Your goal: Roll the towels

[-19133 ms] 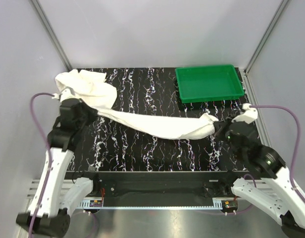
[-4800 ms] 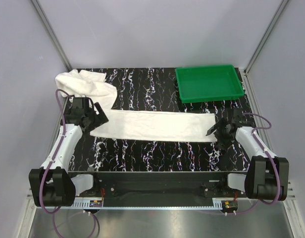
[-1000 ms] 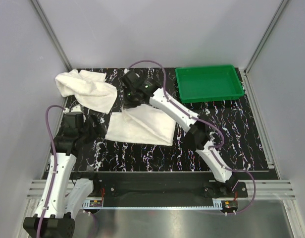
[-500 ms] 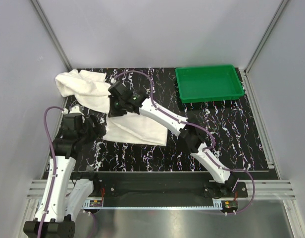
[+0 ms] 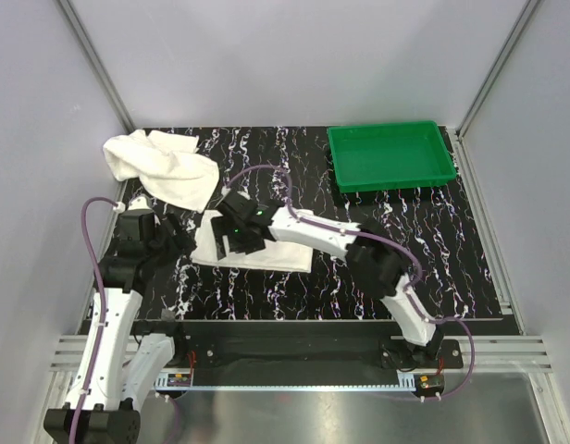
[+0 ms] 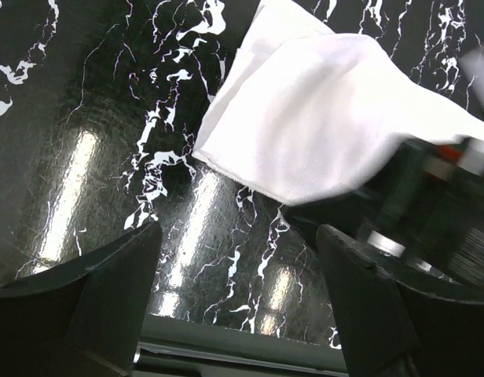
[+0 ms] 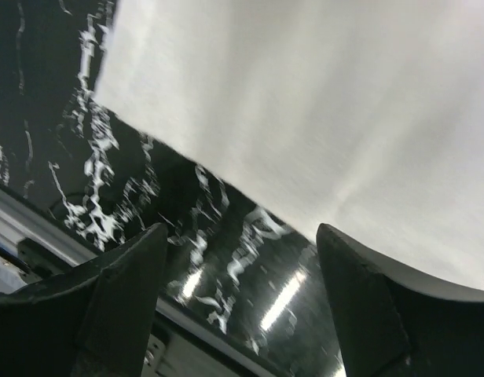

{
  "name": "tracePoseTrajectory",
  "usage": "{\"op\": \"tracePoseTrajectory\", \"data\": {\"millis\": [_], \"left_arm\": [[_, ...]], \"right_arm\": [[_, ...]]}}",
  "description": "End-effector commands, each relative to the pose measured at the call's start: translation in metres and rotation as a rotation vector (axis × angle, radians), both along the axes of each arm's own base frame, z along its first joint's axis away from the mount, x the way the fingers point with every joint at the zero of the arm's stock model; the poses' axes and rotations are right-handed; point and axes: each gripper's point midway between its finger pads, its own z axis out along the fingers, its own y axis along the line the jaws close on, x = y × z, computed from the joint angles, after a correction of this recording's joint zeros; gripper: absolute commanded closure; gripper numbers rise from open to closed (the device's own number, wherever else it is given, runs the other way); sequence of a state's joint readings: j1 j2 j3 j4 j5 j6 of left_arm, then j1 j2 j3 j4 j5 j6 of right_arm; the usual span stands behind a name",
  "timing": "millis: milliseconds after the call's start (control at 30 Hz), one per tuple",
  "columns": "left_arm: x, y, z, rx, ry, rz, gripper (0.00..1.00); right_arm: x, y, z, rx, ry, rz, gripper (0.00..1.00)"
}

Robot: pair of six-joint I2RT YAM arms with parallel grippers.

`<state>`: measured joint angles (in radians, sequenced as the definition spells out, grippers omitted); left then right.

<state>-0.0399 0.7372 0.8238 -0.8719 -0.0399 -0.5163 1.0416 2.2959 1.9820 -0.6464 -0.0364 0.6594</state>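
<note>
Black table [image 5: 405, 264] carries folded towel [image 5: 280, 257] left-right; left end effector [image 6: 236, 239], right end effector [image 7: 240, 236] open.

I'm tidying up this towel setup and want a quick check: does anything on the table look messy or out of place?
Yes. The crumpled towel sits in a heap at the back-left corner of the table, and its end seems to spill past the left edge. The folded towel left of the middle lies flat, slightly askew, not rolled.

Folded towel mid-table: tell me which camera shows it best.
Top external: the folded towel shows nearly whole, though the right gripper covers part of it. Left wrist catches only one end; right wrist only a blurred close-up of one edge.
</note>
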Motion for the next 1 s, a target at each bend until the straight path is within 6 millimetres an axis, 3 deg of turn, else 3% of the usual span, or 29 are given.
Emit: {"op": "tracePoseTrajectory", "data": {"millis": [0,33,67,100,133,167,200,233,267,300,333,567,600,733,967], "left_arm": [[0.016,0.006,0.003,0.018,-0.027,0.026,0.14],[0.019,0.005,0.002,0.017,-0.022,0.025,0.14],[0.025,0.005,0.004,0.017,-0.031,0.027,0.14],[0.03,0.006,-0.001,0.018,-0.009,0.032,0.14],[0.035,0.006,0.0,0.019,-0.01,0.035,0.14],[0.044,0.006,0.002,0.012,-0.026,0.047,0.14],[0.051,0.006,-0.006,0.013,0.004,0.052,0.15],[0.058,0.005,-0.009,0.009,0.01,0.054,0.15],[0.069,0.005,-0.004,0.002,-0.01,0.066,0.15],[0.078,0.004,-0.014,0.0,0.025,0.065,0.15],[0.091,0.003,-0.008,-0.006,-0.007,0.065,0.16],[0.155,-0.001,-0.019,0.036,-0.036,0.048,0.16],[0.162,-0.003,-0.033,0.036,0.003,0.04,0.16],[0.185,-0.012,-0.05,0.012,0.031,0.005,0.16],[0.188,-0.024,-0.084,-0.009,0.108,0.01,0.18]], "right_arm": [[0.037,-0.036,0.137,0.189,-0.252,-0.107,0.14],[0.036,-0.055,0.122,0.142,-0.253,-0.128,0.14],[0.038,-0.073,0.14,0.162,-0.278,-0.159,0.13],[0.038,-0.086,0.138,0.151,-0.285,-0.178,0.12],[0.035,-0.106,0.114,0.101,-0.269,-0.202,0.11],[0.034,-0.12,0.122,0.121,-0.28,-0.223,0.11],[0.039,-0.135,0.115,0.114,-0.27,-0.255,0.11],[0.034,-0.15,0.089,0.089,-0.229,-0.269,0.12],[0.032,-0.16,0.087,0.096,-0.22,-0.282,0.12],[0.03,-0.167,0.08,0.093,-0.208,-0.289,0.13],[0.028,-0.179,0.06,0.073,-0.184,-0.302,0.14],[0.007,-0.185,0.019,0.086,-0.106,-0.276,0.18],[0.005,-0.185,0.016,0.089,-0.097,-0.271,0.18],[0.001,-0.189,0.006,0.077,-0.092,-0.262,0.18],[-0.003,-0.204,-0.012,0.056,-0.071,-0.276,0.18]]}}
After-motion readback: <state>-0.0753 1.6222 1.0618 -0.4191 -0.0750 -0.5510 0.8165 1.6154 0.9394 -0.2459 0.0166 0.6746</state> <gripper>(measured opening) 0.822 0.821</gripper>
